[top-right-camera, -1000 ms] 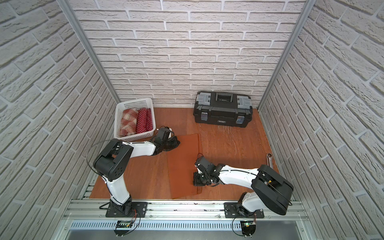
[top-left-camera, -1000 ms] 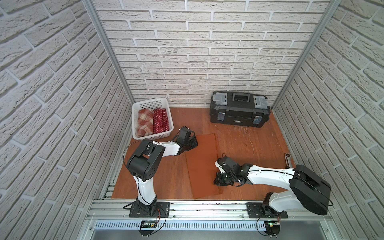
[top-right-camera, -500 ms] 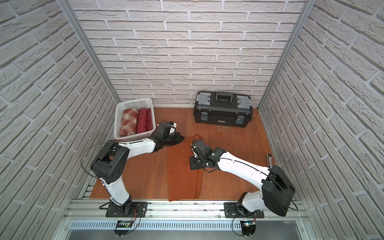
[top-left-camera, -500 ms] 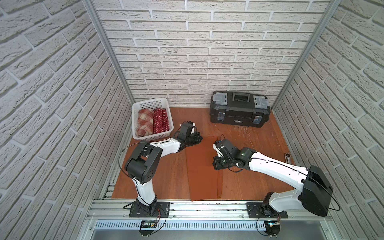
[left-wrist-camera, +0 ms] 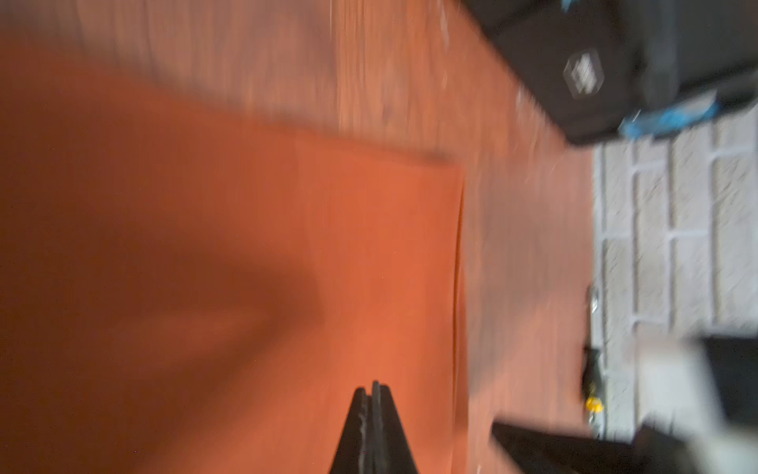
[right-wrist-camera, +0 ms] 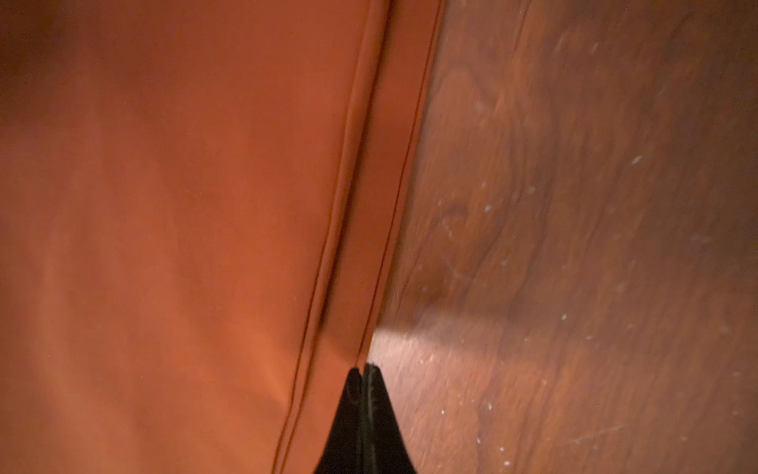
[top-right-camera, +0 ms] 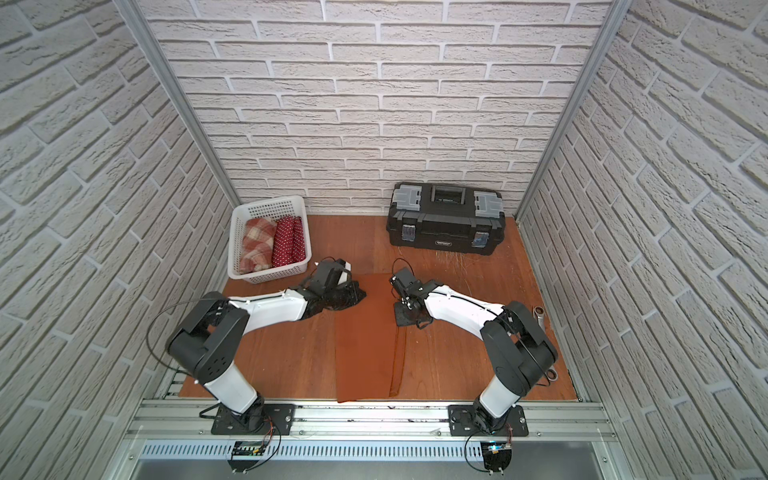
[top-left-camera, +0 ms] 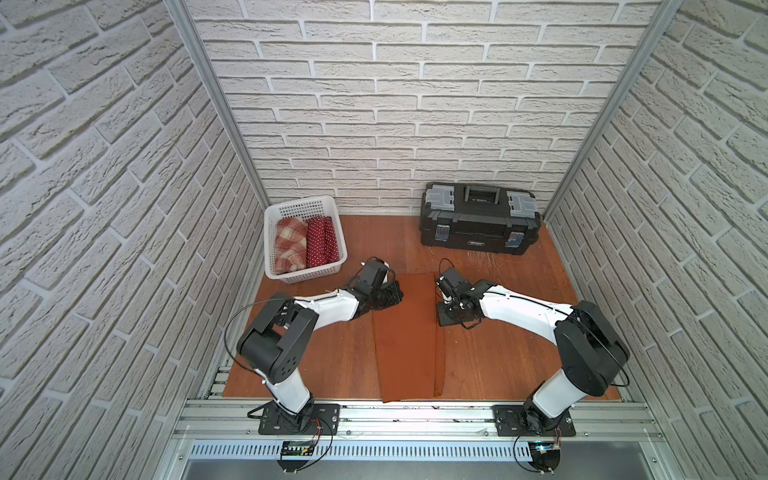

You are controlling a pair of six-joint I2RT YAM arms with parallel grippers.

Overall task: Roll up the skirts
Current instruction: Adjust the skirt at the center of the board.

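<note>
Two skirts are done: the plaid skirt (top-left-camera: 289,245) and the dotted skirt (top-left-camera: 320,243) lie rolled side by side in the basket (top-left-camera: 299,204). The orange skirt (top-left-camera: 405,332) is the one in hand. It lies flat on the table (top-left-camera: 498,353) as a long folded strip, from between the grippers to the near table edge. I judge the folding finished and the rolling not yet begun.

The left gripper (top-left-camera: 392,293) is at the strip's far left corner and the right gripper (top-left-camera: 441,321) at its right edge, both with jaws pressed together. The next move calls for taking the far end at both corners and turning it over evenly, or the roll goes crooked.

Both top views give the whole strip and the basket, but not the tips. The right wrist view shows the closed tips just at the doubled, stitched hem (right-wrist-camera: 348,205); whether they pinch it I cannot tell. The left wrist view is blurred, and its closed tips seem to be over the cloth.
</note>
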